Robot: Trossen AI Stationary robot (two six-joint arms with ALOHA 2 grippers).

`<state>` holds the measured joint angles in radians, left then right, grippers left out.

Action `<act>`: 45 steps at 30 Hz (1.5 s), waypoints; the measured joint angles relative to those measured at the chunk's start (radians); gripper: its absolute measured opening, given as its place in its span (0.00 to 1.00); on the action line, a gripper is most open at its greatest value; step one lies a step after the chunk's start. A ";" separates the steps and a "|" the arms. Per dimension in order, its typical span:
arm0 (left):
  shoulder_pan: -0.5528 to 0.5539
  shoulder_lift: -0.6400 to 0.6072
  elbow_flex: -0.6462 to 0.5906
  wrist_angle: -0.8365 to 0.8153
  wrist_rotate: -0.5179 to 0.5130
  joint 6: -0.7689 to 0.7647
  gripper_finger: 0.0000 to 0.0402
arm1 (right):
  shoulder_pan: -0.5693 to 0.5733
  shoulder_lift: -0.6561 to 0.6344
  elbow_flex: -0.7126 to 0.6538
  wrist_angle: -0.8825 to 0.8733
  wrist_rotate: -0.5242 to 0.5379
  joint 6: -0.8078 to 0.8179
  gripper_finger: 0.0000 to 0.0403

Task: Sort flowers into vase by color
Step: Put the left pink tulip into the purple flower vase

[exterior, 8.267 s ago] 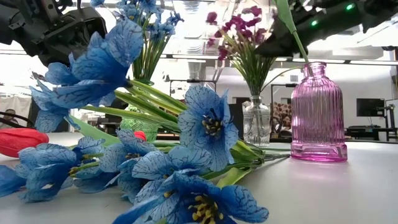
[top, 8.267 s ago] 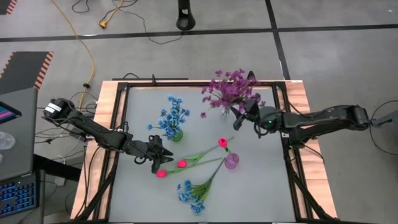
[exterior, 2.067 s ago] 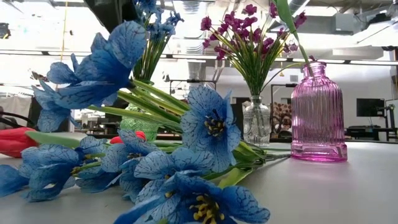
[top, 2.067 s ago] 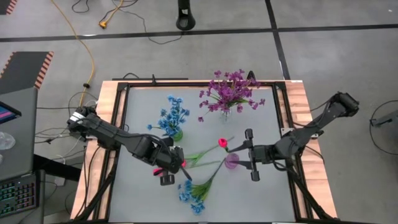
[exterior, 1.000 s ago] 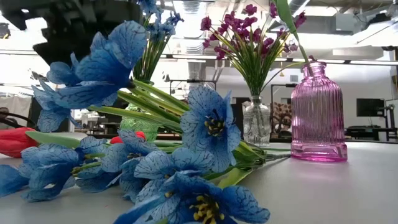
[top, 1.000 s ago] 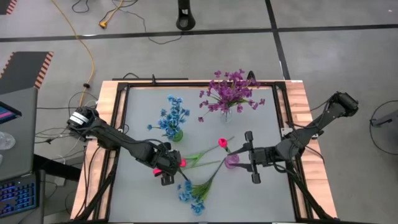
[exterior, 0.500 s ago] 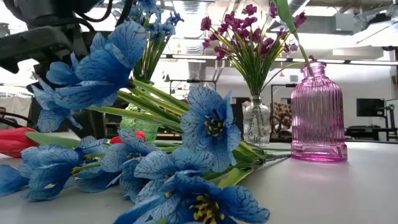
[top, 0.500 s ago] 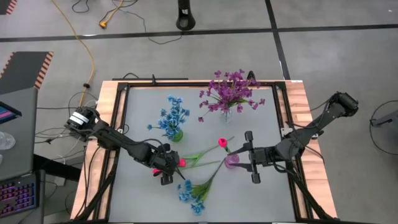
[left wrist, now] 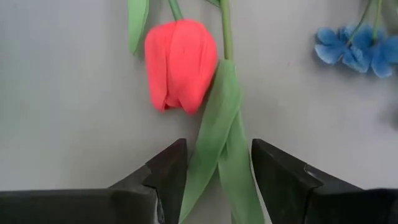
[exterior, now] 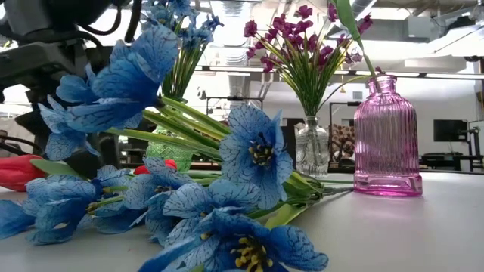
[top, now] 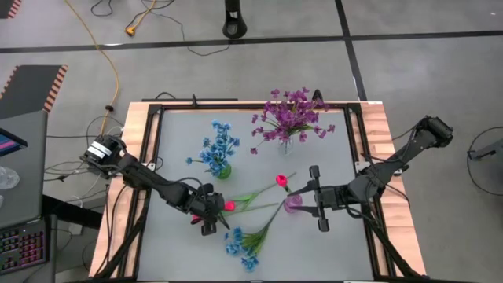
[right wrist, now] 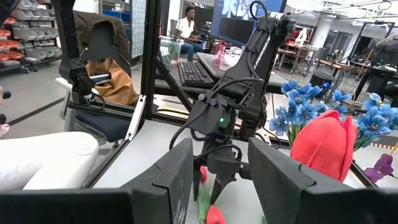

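A pink-red tulip bud (left wrist: 180, 65) lies on the table with its green leaves (left wrist: 221, 143) and stem. My left gripper (top: 206, 218) points down over it, open, with one finger on each side of the leaves (left wrist: 217, 149); I cannot tell whether they touch. A second loose bud (top: 229, 206) lies beside it. A pink vase (top: 292, 203) holds one tulip (top: 280, 180). My right gripper (top: 310, 198) is open and empty, level, just right of that vase. A loose blue sprig (top: 244, 240) lies near the front.
Blue flowers stand in a green vase (top: 220, 149) and purple ones in a clear vase (top: 287, 122) at the back. In the low view the blue sprig (exterior: 227, 196) fills the foreground and the pink vase (exterior: 387, 136) stands right. The black frame (top: 153, 157) borders the table.
My left gripper has gone down toward the loose tulips on the table; in the low view its dark arm has sunk lower at the left. The flowers and vases have stayed where they were.
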<state>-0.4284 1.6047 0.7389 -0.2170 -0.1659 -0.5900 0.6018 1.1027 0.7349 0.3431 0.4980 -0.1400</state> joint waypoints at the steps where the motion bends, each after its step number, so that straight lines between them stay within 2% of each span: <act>1: -0.003 0.000 -0.002 -0.001 -0.001 0.000 0.41 | 0.000 0.000 0.000 0.003 0.000 0.000 0.45; 6: -0.005 0.000 -0.003 -0.002 -0.003 -0.002 0.33 | 0.000 0.000 0.000 0.004 0.000 0.000 0.45; 15: -0.005 0.000 -0.003 -0.010 -0.004 -0.017 0.05 | 0.000 0.000 0.000 0.003 0.000 0.000 0.45; 17: -0.005 0.000 -0.003 -0.010 0.004 -0.027 0.02 | 0.000 0.000 0.000 0.003 0.000 0.000 0.45; 23: -0.003 0.000 0.013 -0.044 0.092 -0.052 0.02 | 0.000 0.000 0.000 0.003 0.000 0.000 0.45; 32: -0.003 0.000 0.160 -0.288 0.289 -0.046 0.00 | -0.001 0.017 0.070 -0.034 0.000 -0.003 0.45; 41: 0.006 0.000 0.422 -0.599 0.282 0.030 0.00 | -0.004 0.141 0.240 -0.197 0.000 -0.002 0.45; 45: 0.027 0.000 0.537 -0.668 0.281 0.028 0.00 | -0.004 0.208 0.338 -0.296 0.000 -0.002 0.45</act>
<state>-0.4011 1.6043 1.2758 -0.8848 0.1151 -0.5621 0.5980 1.3111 1.0730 0.0470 0.4976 -0.1423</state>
